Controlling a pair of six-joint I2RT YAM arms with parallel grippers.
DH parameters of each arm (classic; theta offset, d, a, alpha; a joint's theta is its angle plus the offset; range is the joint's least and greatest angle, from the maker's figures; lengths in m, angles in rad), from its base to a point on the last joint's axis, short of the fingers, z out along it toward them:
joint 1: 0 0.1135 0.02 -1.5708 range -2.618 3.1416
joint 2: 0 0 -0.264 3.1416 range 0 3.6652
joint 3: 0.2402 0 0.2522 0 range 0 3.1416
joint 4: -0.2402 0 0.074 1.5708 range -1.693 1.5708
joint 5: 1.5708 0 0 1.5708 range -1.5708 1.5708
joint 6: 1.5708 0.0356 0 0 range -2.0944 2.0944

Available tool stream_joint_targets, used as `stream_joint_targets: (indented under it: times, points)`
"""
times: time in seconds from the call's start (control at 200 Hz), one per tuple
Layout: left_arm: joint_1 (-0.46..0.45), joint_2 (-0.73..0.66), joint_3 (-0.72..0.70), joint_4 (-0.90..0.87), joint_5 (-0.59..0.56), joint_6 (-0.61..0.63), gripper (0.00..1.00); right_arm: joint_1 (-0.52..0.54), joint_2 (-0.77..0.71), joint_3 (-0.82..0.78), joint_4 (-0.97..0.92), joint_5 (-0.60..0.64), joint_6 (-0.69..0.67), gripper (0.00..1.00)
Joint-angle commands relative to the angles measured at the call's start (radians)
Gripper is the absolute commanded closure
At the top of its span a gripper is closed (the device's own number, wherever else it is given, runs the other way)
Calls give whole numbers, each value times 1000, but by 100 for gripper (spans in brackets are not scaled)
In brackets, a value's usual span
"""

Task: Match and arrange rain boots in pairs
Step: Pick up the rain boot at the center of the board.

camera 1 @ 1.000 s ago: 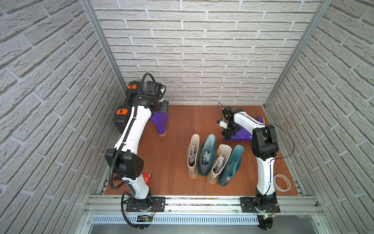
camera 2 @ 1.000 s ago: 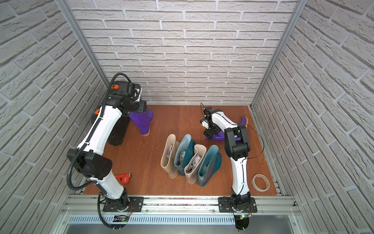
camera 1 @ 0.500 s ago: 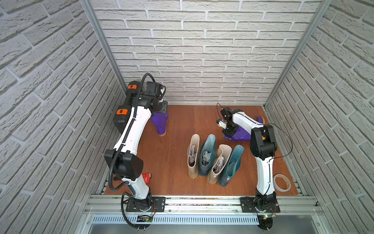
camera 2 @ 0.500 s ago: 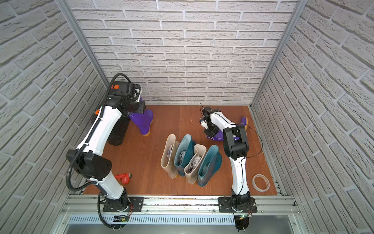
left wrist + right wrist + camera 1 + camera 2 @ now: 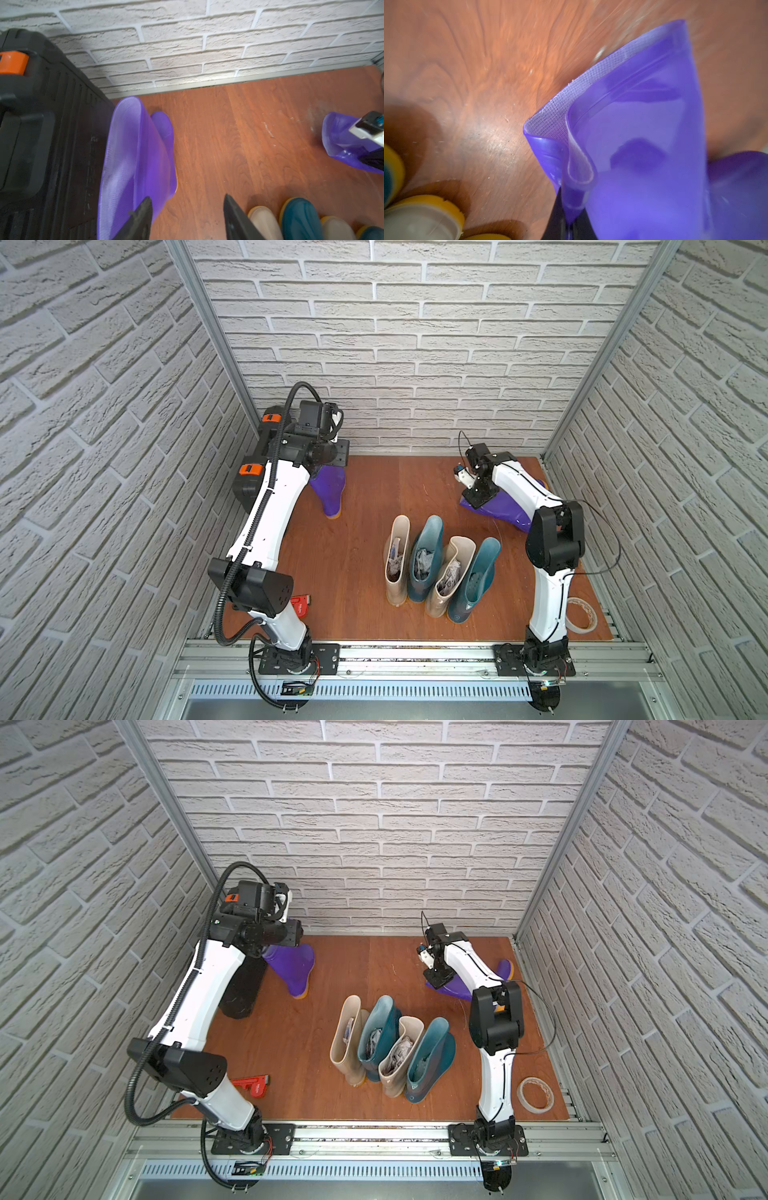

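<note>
One purple rain boot [image 5: 331,491] stands upright at the back left, against the black case. In the left wrist view my left gripper [image 5: 187,209] hangs open over it. One finger [image 5: 141,218] overlaps the boot's shaft [image 5: 124,158] and the other is over bare floor. A second purple boot [image 5: 500,511] lies on its side at the back right. My right gripper [image 5: 569,222] is shut on its folded top rim [image 5: 577,166]. Two beige boots [image 5: 397,556] [image 5: 451,572] and two dark teal boots [image 5: 426,556] [image 5: 478,576] stand alternating in a row mid-floor.
A black hard case [image 5: 253,483] with orange latches stands in the back left corner. A red tool [image 5: 251,1083] lies on the floor near the left arm's base. A roll of tape [image 5: 536,1094] lies at the front right. Brick walls enclose three sides.
My right gripper has closed on the lying purple boot's rim. The left arm has barely shifted above the standing purple boot.
</note>
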Motion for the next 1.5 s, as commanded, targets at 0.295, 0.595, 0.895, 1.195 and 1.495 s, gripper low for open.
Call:
stream_joint_targets:
  times: [0.295,0.595,0.895,1.195,1.495]
  points:
    - [-128,120,249,-34,121,-114,36,-3,-244,6,176,-136,133,94]
    - [-237,318,430,-57,163,-170,34,8,-278,22,279,-317,209,94]
    - [-271,436,505,21,243,-237,27,34,-321,-37,417,-505,231,94]
    - [-278,490,505,94,310,-294,21,74,-359,-120,506,-630,214,94]
    - [-290,530,505,111,329,-342,19,101,-338,-110,537,-636,215,94]
